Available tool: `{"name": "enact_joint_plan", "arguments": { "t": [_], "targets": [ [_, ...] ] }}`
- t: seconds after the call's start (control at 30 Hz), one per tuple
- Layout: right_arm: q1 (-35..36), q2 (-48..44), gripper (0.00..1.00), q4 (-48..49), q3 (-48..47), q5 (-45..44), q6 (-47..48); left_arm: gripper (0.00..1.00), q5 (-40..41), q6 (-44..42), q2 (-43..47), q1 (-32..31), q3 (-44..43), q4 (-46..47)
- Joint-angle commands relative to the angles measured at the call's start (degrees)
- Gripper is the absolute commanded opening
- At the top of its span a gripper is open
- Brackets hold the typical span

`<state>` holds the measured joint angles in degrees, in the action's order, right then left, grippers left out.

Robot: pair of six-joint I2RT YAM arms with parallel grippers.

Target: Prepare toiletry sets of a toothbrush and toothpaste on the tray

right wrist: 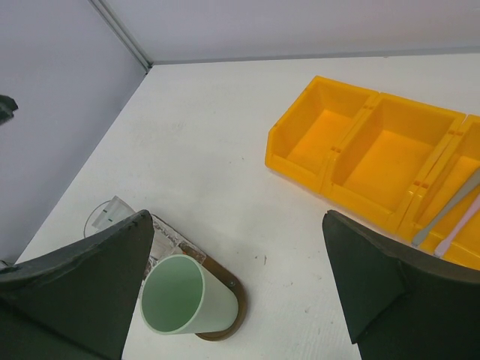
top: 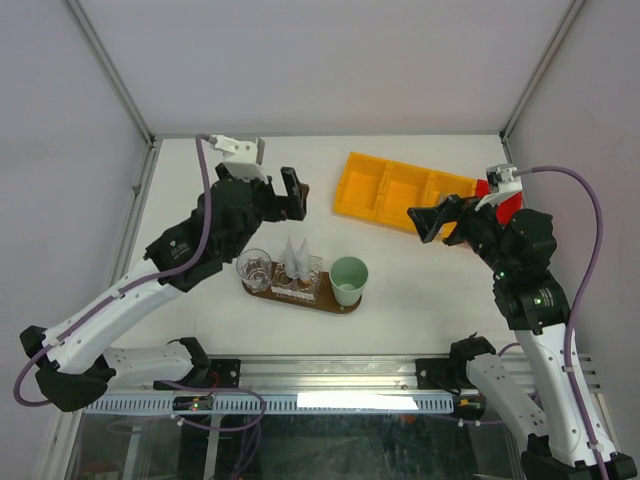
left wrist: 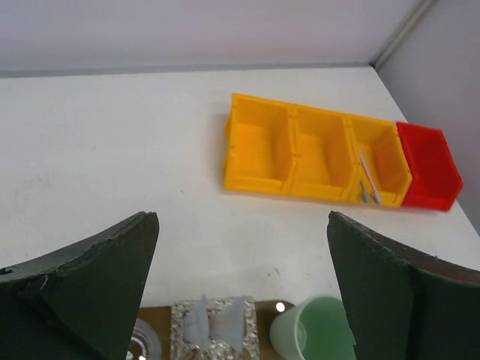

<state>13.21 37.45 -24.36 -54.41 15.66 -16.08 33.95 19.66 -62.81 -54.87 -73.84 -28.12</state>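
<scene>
**Overhead view.**
- Left gripper (top: 283, 182): fingers spread wide and holding nothing, above the tray (top: 330, 305) at its 12 o'clock.
- Right gripper (top: 427, 225): fingers spread and empty, beside the yellow bin (top: 385, 190).
- The tray lies on the white counter (top: 200, 170).
  - Clear glass (top: 254, 268) at its 9 o'clock end.
  - White tubes (top: 296, 258) upright in a clear textured holder (top: 308, 282) mid-board.
  - Mint cup (top: 349, 280) at its 3 o'clock end.
- Red bin (top: 508, 207) at the yellow bin's 3 o'clock end.
- Grey walls, metal corner posts.

**Left wrist view.** Fingers well apart, touching nothing. Two brushes (left wrist: 367, 180) lie in the yellow compartment next to the red bin.

**Right wrist view.** Fingers well apart, empty. The cup sits at 7 o'clock and the brushes at 3 o'clock.
</scene>
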Motion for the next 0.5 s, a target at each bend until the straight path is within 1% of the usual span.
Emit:
{"name": "enact_joint_plan", "arguments": {
  "t": [0.0,0.17,0.27,0.47],
  "targets": [
    [-0.4,-0.6,0.99,-0.1,-2.4,-0.5,1.0,0.99,-7.6,-3.3,2.4,7.7,-2.5,6.1],
    [-0.4,-0.1,0.99,-1.1,-2.4,-1.5,1.6,0.99,-5.9,-7.6,2.3,10.9,-3.2,10.3],
    [-0.4,0.3,0.99,-1.3,-2.2,-1.5,1.5,0.99,-6.3,-8.2,2.2,13.6,-3.0,11.9],
    [-0.4,1.6,0.99,-0.7,-2.2,-1.5,1.2,0.99,-5.9,-8.7,4.9,18.2,1.4,17.6]
  ]
}}
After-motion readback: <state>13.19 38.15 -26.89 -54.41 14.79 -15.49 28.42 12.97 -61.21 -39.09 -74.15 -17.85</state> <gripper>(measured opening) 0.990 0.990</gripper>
